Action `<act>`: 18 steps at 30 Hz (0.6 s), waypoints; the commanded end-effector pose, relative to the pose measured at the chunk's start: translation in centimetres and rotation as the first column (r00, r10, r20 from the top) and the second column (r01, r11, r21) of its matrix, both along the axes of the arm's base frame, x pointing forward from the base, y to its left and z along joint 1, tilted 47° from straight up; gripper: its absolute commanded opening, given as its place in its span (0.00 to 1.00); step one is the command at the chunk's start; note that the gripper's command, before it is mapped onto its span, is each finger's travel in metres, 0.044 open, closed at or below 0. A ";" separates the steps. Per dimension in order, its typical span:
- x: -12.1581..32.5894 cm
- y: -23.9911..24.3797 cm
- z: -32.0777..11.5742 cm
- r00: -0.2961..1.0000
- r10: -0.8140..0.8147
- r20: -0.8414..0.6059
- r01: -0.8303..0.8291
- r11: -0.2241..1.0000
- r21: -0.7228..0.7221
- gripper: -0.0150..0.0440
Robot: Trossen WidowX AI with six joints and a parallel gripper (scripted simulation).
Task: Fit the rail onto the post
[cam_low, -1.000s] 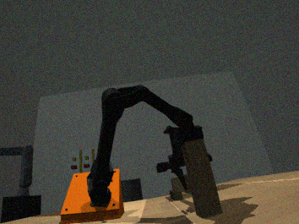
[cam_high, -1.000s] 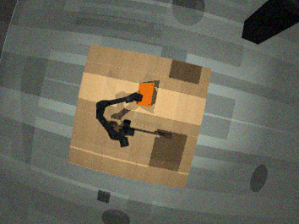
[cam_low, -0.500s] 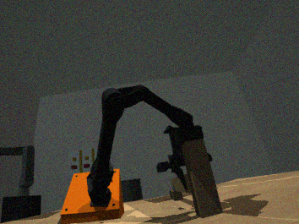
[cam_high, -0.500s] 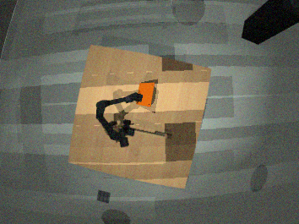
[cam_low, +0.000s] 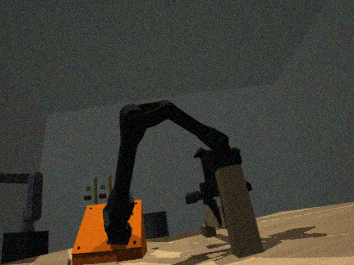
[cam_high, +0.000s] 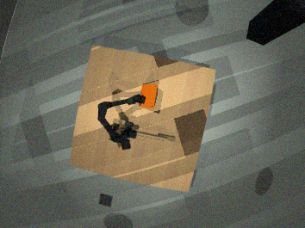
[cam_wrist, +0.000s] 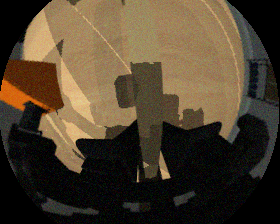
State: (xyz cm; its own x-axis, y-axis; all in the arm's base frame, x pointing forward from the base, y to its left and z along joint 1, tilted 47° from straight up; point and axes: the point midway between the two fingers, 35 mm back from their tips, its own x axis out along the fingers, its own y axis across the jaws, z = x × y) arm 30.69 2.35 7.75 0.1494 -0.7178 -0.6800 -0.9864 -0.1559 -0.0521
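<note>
Pinching the bed rail between its fingers, the gripper is holding it as the rail is stretching straight ahead from the fingertips over the wooden table

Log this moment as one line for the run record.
gripper: shut on rail | rail: near end lifted, tilted | arm base: orange | pegs seated: cannot tell
</note>
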 end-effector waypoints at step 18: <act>0.1 -0.4 0.6 1.000 0.004 -0.002 -0.004 1.000 0.000 0.25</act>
State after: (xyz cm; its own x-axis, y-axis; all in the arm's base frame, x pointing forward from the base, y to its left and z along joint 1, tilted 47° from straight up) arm 30.77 2.02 8.13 0.1506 -0.7165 -0.6811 -0.9862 -0.1567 -0.0532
